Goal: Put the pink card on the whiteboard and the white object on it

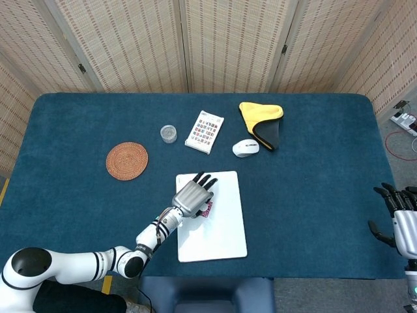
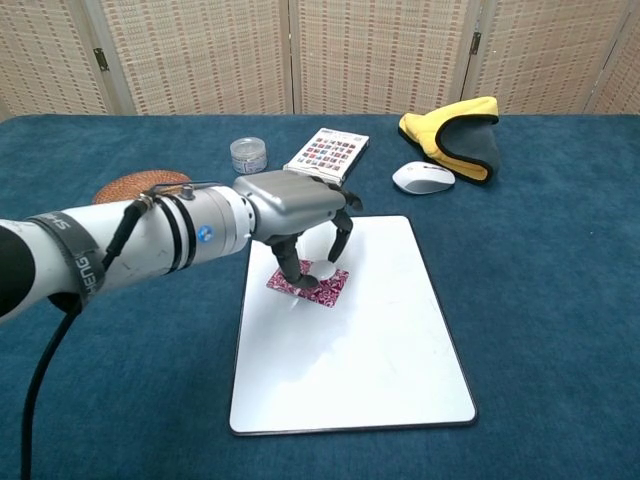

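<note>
The whiteboard (image 2: 385, 335) lies flat at the table's front middle, with the pink patterned card (image 2: 325, 290) on its upper left part. My left hand (image 2: 295, 205) hovers over the card, nearly level. It pinches a small round white object (image 2: 303, 268) between thumb and finger, right at the card's surface. In the head view the left hand (image 1: 193, 195) covers most of the pink card (image 1: 207, 210) on the whiteboard (image 1: 221, 231). My right hand (image 1: 399, 222) stays at the far right edge with its fingers apart, holding nothing.
Behind the board stand a woven coaster (image 1: 127, 160), a small clear jar (image 1: 169, 134), a printed card box (image 1: 204, 132), a white mouse (image 1: 245, 148) and a yellow-and-grey cloth (image 1: 262, 122). Dark blue table surface (image 1: 313, 182) stretches to the right.
</note>
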